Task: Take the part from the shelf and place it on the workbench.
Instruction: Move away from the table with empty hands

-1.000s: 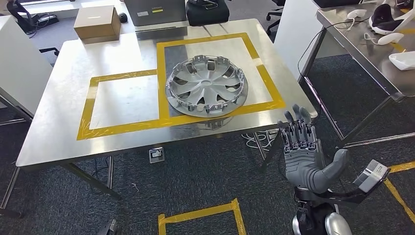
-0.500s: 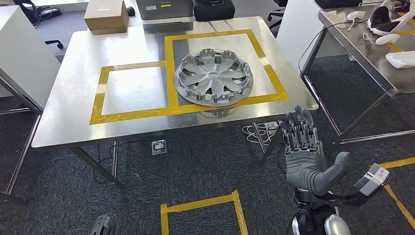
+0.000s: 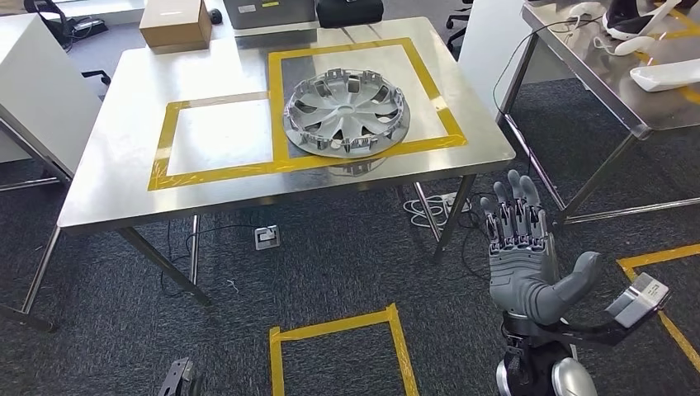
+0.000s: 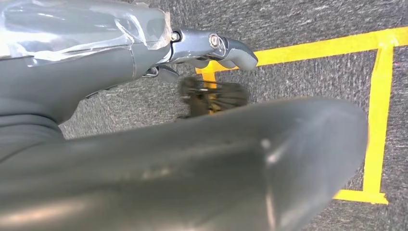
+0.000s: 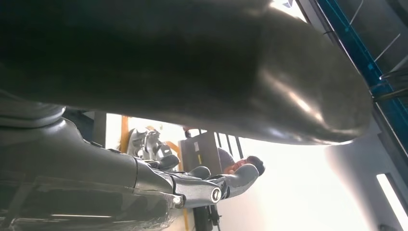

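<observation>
I see the wheel cover (image 3: 347, 114) lying flat on the steel counter (image 3: 115, 198), inside the larger of the two yellow tape squares (image 3: 285, 103), its rim close to the tape on the near and left sides. I judge the placing step done: the part rests where the marking seems meant to receive it, and nothing is touching it. It sits with its spoked, domed face down and its clips around the edge pointing up, away from the counter; being round, it has no long axis to speak of, and its flat plane matches the counter top. My right hand (image 3: 520, 256) is raised in front of me, well apart from the counter and below its near right corner, palm turned toward the camera, fingers (image 3: 513, 210) straight and held side by side with the thumb out to the side, holding nothing. I read that as a hand freed of its load and kept clear so it cannot catch the counter's edge. The left hand (image 4: 144, 48) hangs low over the carpet near yellow floor tape (image 4: 377, 101); a thick thumb and a dark fingertip show with nothing in them, but I cannot tell whether its fingers are spread or curled. A cardboard box (image 3: 173, 23) sits at the counter's far corner.
</observation>
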Controlling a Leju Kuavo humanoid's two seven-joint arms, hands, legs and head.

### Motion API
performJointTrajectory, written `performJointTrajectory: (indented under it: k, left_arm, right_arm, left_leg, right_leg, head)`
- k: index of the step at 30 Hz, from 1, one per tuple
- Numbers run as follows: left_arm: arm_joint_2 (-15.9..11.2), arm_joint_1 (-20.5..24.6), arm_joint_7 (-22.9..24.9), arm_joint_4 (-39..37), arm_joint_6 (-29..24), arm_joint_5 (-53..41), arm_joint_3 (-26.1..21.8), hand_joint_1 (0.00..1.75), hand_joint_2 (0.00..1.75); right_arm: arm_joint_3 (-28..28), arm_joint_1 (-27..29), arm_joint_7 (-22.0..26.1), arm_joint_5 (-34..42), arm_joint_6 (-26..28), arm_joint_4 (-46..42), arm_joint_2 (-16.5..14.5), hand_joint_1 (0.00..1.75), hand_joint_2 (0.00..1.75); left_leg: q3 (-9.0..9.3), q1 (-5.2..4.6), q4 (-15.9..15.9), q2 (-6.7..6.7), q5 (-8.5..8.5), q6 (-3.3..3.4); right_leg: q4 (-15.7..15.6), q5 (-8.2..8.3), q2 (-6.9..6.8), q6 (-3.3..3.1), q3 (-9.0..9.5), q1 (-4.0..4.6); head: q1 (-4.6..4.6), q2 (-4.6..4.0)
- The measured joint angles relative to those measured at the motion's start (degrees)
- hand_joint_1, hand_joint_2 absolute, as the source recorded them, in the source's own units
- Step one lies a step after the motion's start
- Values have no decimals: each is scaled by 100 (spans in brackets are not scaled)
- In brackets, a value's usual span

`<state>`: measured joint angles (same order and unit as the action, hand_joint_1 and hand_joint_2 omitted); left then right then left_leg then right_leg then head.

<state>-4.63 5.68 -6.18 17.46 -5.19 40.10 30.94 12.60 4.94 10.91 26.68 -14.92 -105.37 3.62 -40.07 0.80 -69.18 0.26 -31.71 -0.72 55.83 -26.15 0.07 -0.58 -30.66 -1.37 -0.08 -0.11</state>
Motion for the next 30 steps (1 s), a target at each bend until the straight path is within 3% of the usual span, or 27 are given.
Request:
performJointTrajectory:
  k: [1,2,3,4,6,8,11,13,15,16,17,18,20,22,23,26,28,30]
  left_arm:
    - [5,18,6,0,1,-15,1,0,0]
    - [11,32,14,0,1,-30,2,0,0]
    - [15,44,24,0,1,-44,3,0,0]
    - [17,60,31,0,1,-55,4,0,0]
    - [8,105,42,0,3,-78,7,0,0]
    - [0,137,49,0,8,-100,9,0,0]
    - [7,154,59,0,17,-111,9,0,0]
    - [16,177,69,0,28,-115,9,0,0]
    - [22,189,80,-1,43,-119,9,0,0]
    - [23,189,84,-2,49,-121,9,0,0]
    - [25,189,85,-3,52,-124,9,0,0]
    - [25,189,86,-4,55,-125,9,0,0]
    - [26,190,86,-4,57,-126,9,0,0]
    - [28,195,86,-4,58,-126,9,0,0]
    - [30,197,87,-4,58,-126,9,0,0]
    - [28,196,90,-10,60,-130,10,0,0]
    - [22,194,93,-17,65,-148,10,0,0]
    - [20,194,100,-20,78,-165,11,0,0]
  right_arm:
    - [-11,0,0,-4,8,-1,-4,0,0]
    - [-25,2,0,-11,19,-1,-8,0,0]
    - [-42,3,1,-18,31,-1,-13,0,0]
    - [-62,4,1,-27,47,-3,-17,0,0]
    - [-95,4,5,-50,74,-23,-25,0,0]
    - [-112,7,11,-72,103,-49,-33,0,0]
    - [-163,42,16,-101,146,-96,-50,0,0]
    - [-212,59,12,-117,173,-127,-55,0,0]
    - [-248,86,6,-125,193,-139,-58,0,0]
    - [-261,107,4,-127,197,-140,-57,0,0]
    - [-274,129,5,-127,198,-141,-56,0,0]
    - [-286,145,5,-128,198,-142,-56,0,0]
    - [-309,159,6,-128,198,-153,-56,0,0]
    - [-325,163,7,-130,200,-179,-57,0,0]
    - [-332,167,7,-132,203,-190,-58,0,0]
    - [-343,174,8,-141,212,-198,-61,0,0]
    - [-344,172,9,-154,220,-204,-72,0,0]
    - [-345,177,8,-163,230,-209,-83,0,0]
  left_leg:
    - [-43,0,-290,-1,-102,-6]
    - [13,1,-380,-1,-78,-1]
    - [187,0,-233,-2,37,16]
    - [467,-4,118,-8,182,49]
    - [1041,-25,948,-28,311,138]
    - [1258,-68,1318,-41,297,214]
    - [1202,-79,1403,-15,440,329]
    - [1107,-58,1461,14,581,404]
    - [963,-73,1459,28,687,429]
    - [893,-78,1456,31,738,426]
    - [824,-81,1452,34,788,419]
    - [761,-82,1445,35,836,408]
    - [652,-81,1408,35,912,371]
    - [560,-97,1343,32,970,317]
    - [528,-103,1319,32,1002,286]
    - [451,-92,1266,14,1019,184]
    - [310,-66,950,-7,654,116]
    - [98,-39,235,-13,95,54]
  right_leg:
    - [6,50,0,3,-61,10]
    - [14,94,2,11,-120,18]
    - [20,133,5,21,-169,26]
    - [25,164,9,38,-204,32]
    - [27,227,9,85,-250,48]
    - [23,292,0,161,-273,46]
    - [58,308,-5,249,-339,38]
    - [481,-7,-5,203,-552,39]
    - [1282,-453,-3,155,-846,35]
    - [1605,-575,-4,173,-925,33]
    - [1747,-599,-4,218,-909,33]
    - [1652,-531,-5,276,-773,32]
    - [883,-321,-8,352,-212,33]
    - [148,-255,-3,305,267,53]
    - [-9,-264,2,262,349,67]
    - [-40,-182,2,118,242,48]
    - [-53,-71,-9,11,146,12]
    - [-46,50,-13,-30,16,23]
  head:
    - [0,0]
    - [0,0]
    - [-2,0]
    - [-2,0]
    - [2,0]
    - [0,0]
    - [1,0]
    - [9,0]
    - [12,0]
    - [10,0]
    - [10,0]
    - [10,0]
    - [12,0]
    - [9,0]
    - [11,0]
    - [14,0]
    - [6,0]
    - [-6,0]
